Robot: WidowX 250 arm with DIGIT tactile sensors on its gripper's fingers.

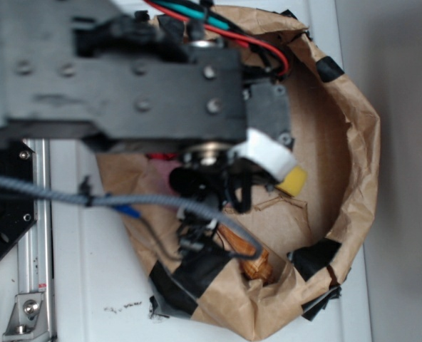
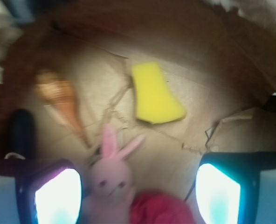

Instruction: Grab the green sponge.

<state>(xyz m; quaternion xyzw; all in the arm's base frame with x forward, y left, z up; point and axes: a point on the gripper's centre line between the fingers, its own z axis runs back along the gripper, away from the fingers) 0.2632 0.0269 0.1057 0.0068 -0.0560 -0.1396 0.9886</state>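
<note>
Gripper (image 2: pixel 138 186) pads are spread apart at the bottom edge, empty; approach step: it must reach up-frame over the pink plush bunny (image 2: pixel 111 179) to the green sponge (image 2: pixel 154 93).

Both pictures are blurry. The outside view is soft all over, and the black arm (image 1: pixel 125 71) up close is the fuzziest part. The white surface (image 1: pixel 90 285) looks bright and washed out. In the wrist view, the two pincer fingers (image 2: pixel 58 198) glow white from glare. The yellow sponge (image 2: pixel 154 95) is bright but soft-edged. The corners don't go dark or bend.
</note>
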